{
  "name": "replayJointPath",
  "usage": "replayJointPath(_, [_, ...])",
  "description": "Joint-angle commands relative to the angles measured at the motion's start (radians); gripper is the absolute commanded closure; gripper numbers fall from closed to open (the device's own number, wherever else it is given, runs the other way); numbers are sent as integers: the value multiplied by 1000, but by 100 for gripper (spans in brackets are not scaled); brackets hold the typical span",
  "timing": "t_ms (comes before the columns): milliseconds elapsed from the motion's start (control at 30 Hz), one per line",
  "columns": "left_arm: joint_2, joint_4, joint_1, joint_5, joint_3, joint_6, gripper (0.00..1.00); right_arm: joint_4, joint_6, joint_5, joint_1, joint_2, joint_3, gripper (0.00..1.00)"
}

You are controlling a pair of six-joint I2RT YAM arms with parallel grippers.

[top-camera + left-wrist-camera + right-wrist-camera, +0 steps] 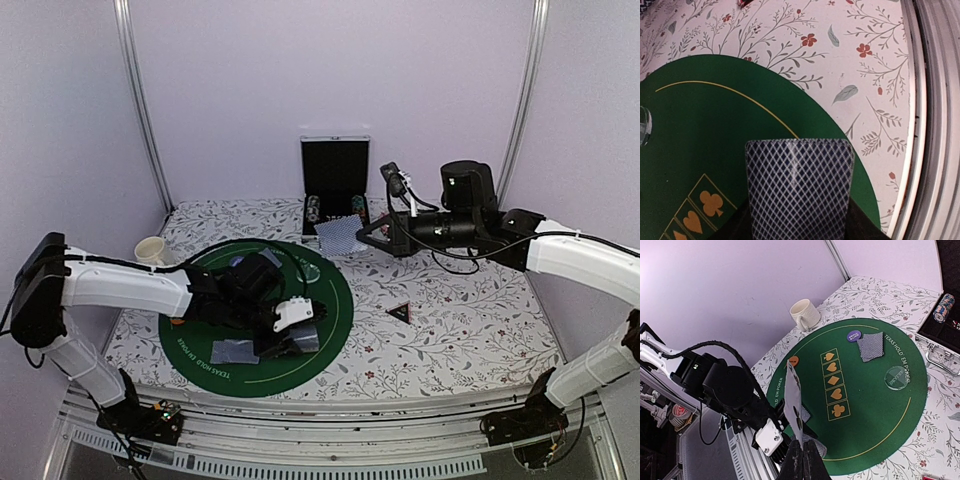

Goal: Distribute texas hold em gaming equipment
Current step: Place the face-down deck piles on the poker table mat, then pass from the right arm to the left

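Now right fingers [810,465] pinch raised card [792,400] lengthwise outward; left fingers [862,225] flank other card [797,190], grip unclear

Grn mat [700,150], blue-crosshatch card [797,190]

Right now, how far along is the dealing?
Done: a dealt card, dark blue disc, orange disc and pale disc lie on the green mat. In hand: the right gripper pinches one card; another card sits at the left gripper, grip unclear. Left: the black marker lies off the mat, chips sit in the case.
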Motion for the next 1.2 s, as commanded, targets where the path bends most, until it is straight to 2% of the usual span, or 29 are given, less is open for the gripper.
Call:
replayJointPath(0, [85,146,-32,39,26,-33,49,-5,-19,23,-3,-44,-21,98])
replayJointPath(100, [162,202,-33,54,31,-47,48,-6,-27,24,-3,-57,-39,98])
replayJointPath(267, [262,207,-41,34,49,-54,46,-17,-30,27,-4,-76,-64,98])
replayJointPath(367, [261,211,-46,28,40,-52,39,-21,-31,36,-4,-89,-75,98])
replayJointPath(600, [206,211,-47,17,20,-42,13,-25,-34,49,-5,-101,-80,98])
replayJointPath(667, [170,212,-48,21,11,-38,3,-30,-37,54,-5,-101,-75,98])
replayJointPath(967, [-136,270,-47,112,-50,-3,2,-38,-66,48,-6,-119,-57,98])
replayJointPath(1067, [-291,390,-44,188,-111,-59,2,6,-85,-43,-4,-119,-62,98])
replayJointPath(1167, [-453,597,-17,244,-196,-230,2,95,-103,-139,21,-117,-77,98])
